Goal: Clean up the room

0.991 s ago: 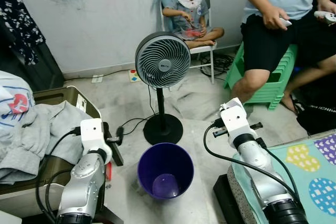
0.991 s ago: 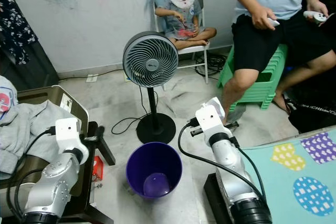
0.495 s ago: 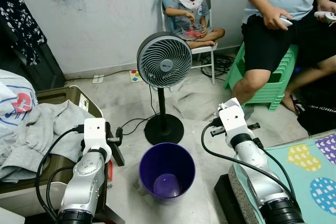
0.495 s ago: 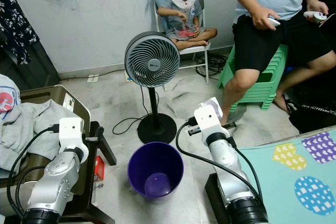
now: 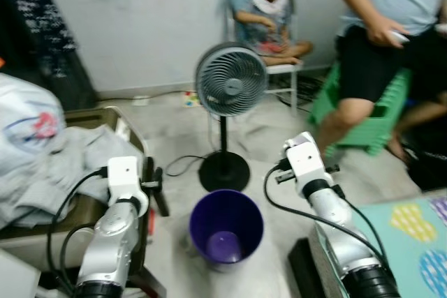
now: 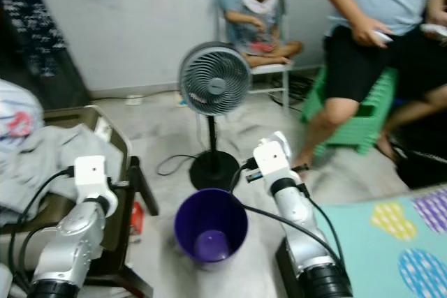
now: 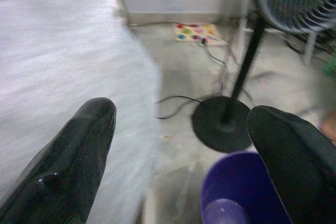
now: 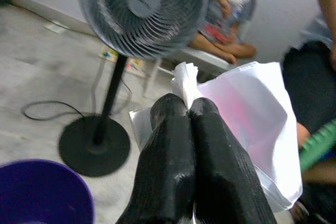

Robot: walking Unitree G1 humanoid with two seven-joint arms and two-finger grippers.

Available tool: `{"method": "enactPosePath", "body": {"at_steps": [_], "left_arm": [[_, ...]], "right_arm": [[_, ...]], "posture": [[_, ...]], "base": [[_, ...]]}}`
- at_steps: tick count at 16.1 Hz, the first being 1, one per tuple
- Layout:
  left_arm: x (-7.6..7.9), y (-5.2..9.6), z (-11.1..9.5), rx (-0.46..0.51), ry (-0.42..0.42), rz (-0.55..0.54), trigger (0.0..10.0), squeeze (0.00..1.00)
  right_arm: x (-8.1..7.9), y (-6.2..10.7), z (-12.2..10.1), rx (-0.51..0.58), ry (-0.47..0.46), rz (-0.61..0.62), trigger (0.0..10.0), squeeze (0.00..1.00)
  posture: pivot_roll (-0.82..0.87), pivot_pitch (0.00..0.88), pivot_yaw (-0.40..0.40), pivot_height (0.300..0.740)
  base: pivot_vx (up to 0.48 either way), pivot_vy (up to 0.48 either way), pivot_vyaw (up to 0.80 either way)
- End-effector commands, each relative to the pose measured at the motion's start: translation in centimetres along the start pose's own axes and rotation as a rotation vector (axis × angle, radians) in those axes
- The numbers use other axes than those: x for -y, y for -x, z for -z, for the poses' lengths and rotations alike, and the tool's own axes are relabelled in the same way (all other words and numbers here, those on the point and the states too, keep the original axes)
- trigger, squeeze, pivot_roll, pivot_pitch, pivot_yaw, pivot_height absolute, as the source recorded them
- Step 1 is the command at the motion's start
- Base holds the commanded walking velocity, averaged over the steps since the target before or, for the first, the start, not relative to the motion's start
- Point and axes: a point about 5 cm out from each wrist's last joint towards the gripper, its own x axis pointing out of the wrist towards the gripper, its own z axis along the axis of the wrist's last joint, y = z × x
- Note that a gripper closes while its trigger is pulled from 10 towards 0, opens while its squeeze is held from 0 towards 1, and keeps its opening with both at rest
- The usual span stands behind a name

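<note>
Pincers first: your right pincer is closed tight on a white plastic wrapper, pinched by its crumpled upper edge, and it hangs to the right of the purple trash bin, not yet over the opening. Your left pincer stands wide and carries nothing; between its fingers you see the bin rim and the grey clothes heaped on the brown box at your left.

Compared with half a second ago, the whole head picture has slid and become blurred, so the camera turned; the standing fan, the bin and the two seated people did not move themselves. The right arm has come slightly nearer to the bin. I judge the wrapper is on its way to the bin, and the drop is not done.

Now what is unclear. The clothes and the box are smeared by the motion. The lower part of the wrapper is hidden behind the closed fingers. At the bin bottom there is a paler patch; you cannot tell if it is rubbish or only light.
</note>
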Motion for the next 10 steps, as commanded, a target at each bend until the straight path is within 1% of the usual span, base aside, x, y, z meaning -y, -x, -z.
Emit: {"method": "enactPosePath", "body": {"at_steps": [1, 2, 4, 8, 10], "left_arm": [[0.2, 0.0, -0.3, 0.023, 0.008, 0.029, 10.0, 0.00], [0.3, 0.1, -0.3, 0.024, 0.010, 0.031, 10.0, 0.00], [0.4, 0.1, -0.3, 0.029, 0.046, 0.038, 10.0, 0.00], [0.9, 0.6, -1.0, 0.087, 0.118, 0.094, 10.0, 0.00], [1.5, 1.2, -1.8, 0.148, 0.178, 0.163, 10.0, 0.00]], "right_arm": [[0.2, 0.0, 0.1, -0.004, 0.000, 0.002, 10.0, 0.00], [0.2, 0.0, 0.1, -0.004, 0.002, -0.001, 10.0, 0.00], [0.2, 0.0, 0.1, -0.003, 0.000, -0.004, 10.0, 0.00], [0.2, 0.1, 0.1, -0.003, -0.005, -0.006, 10.0, 0.00], [0.2, 0.1, 0.1, -0.002, -0.011, -0.004, 10.0, 0.00]], "posture": [[-0.19, 0.000, 0.023, 0.740], [-0.19, 0.000, 0.023, 0.740], [-0.19, 0.000, 0.023, 0.740], [-0.19, 0.000, 0.023, 0.740], [-0.19, 0.000, 0.023, 0.740]], "base": [[0.000, 0.000, 0.80], [0.000, 0.000, 0.80], [0.000, 0.000, 0.65], [0.000, 0.000, 0.00], [0.000, 0.000, 0.00]]}}
